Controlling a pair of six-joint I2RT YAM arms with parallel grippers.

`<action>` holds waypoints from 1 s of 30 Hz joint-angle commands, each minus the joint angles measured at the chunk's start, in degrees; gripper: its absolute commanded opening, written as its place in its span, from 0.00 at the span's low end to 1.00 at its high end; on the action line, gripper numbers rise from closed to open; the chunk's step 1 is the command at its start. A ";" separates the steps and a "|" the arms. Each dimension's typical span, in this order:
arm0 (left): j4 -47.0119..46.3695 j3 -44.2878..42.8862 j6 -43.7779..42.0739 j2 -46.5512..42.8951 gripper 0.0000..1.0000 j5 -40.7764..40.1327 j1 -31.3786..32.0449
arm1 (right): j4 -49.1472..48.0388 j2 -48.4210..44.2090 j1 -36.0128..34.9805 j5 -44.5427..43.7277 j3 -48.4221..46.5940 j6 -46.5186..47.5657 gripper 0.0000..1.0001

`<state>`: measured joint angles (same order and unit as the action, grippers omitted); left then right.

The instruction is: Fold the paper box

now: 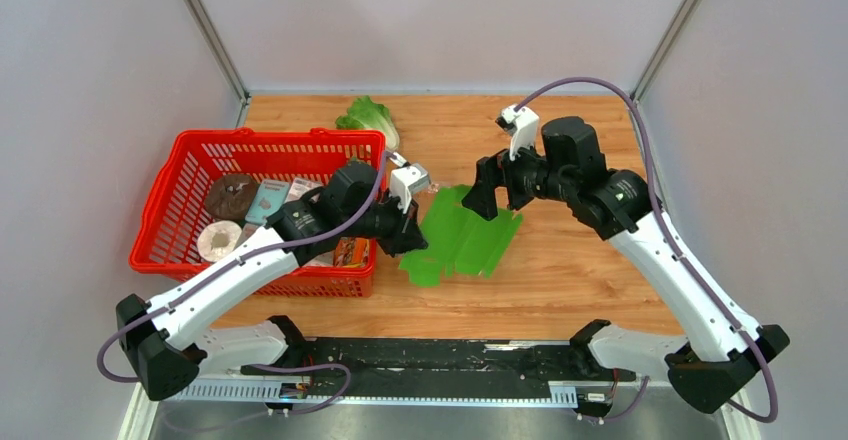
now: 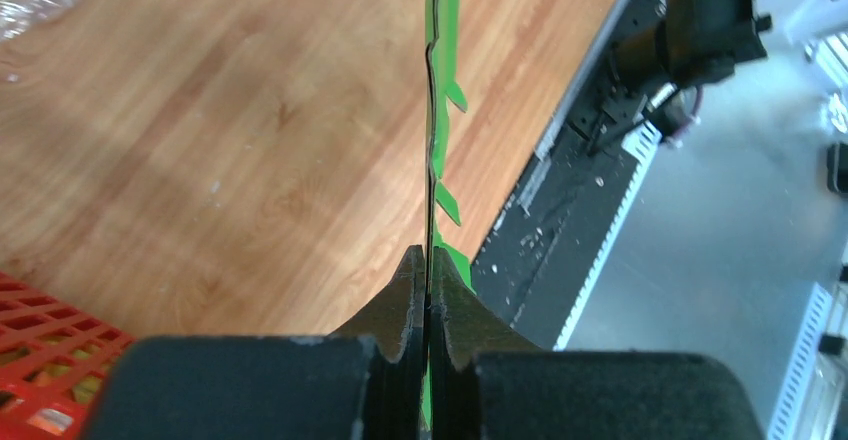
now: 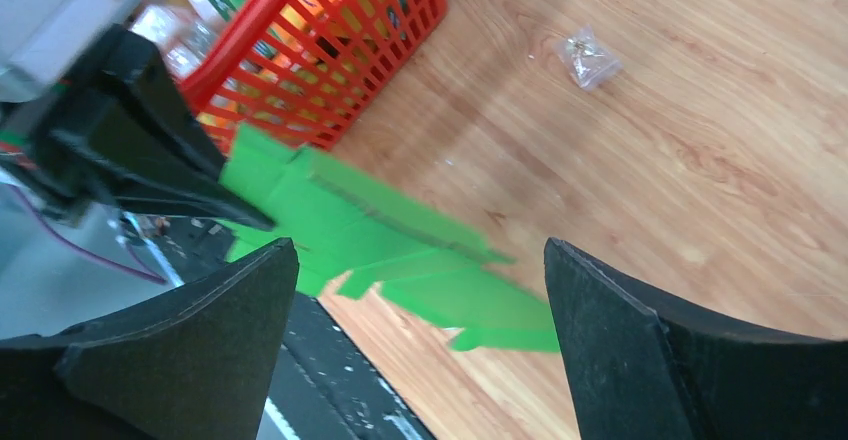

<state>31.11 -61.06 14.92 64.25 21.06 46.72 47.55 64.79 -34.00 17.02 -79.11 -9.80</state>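
green card, the paper box (image 1: 462, 242) hangs as an unfolded sheet above mid-desk (image 1: 580, 270), just right of the red basket (image 1: 262, 138). the left gripper (image 1: 408, 240) pinches the sheet's left edge, jaws pressed tight with the card between them. the right gripper (image 1: 487, 198) hangs over the sheet's far edge, jaws spread wide, gripping nothing. a lettuce (image 1: 368, 117) lies at the desk's far edge.

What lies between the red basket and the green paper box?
The left gripper, shut on the paper box at its edge, fills the gap beside the red basket; the top external view shows it.
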 commanded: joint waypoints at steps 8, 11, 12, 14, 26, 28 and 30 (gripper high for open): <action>2.55 -0.20 -6.04 -3.08 0.00 17.17 -0.23 | -2.81 -0.28 -0.19 21.03 2.11 16.05 0.84; 5.18 -1.51 -8.32 -3.34 0.00 17.61 -0.22 | -4.74 -1.68 -0.19 24.64 4.13 13.68 0.68; 5.71 -1.69 -8.93 -3.51 0.00 17.44 -0.14 | -5.70 -2.12 -0.19 25.51 4.66 12.89 0.61; 6.59 -1.61 -9.47 -4.21 0.00 17.61 -0.23 | -6.06 -3.09 -0.19 29.90 5.72 12.35 0.59; 1.68 -0.82 -7.27 -6.59 0.00 20.07 -0.23 | -11.42 -6.61 -0.19 29.84 10.64 5.50 0.12; 1.05 -1.17 -6.92 -6.51 0.00 20.17 -0.23 | -13.62 -8.71 -0.19 24.07 12.21 2.70 0.00; 1.14 -1.34 -5.96 -6.77 0.17 16.58 -0.14 | -16.59 -11.60 -0.19 19.92 13.54 -0.63 0.00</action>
<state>38.52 -60.66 7.35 58.48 39.09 46.74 37.04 57.63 -34.00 45.32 -67.90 -3.36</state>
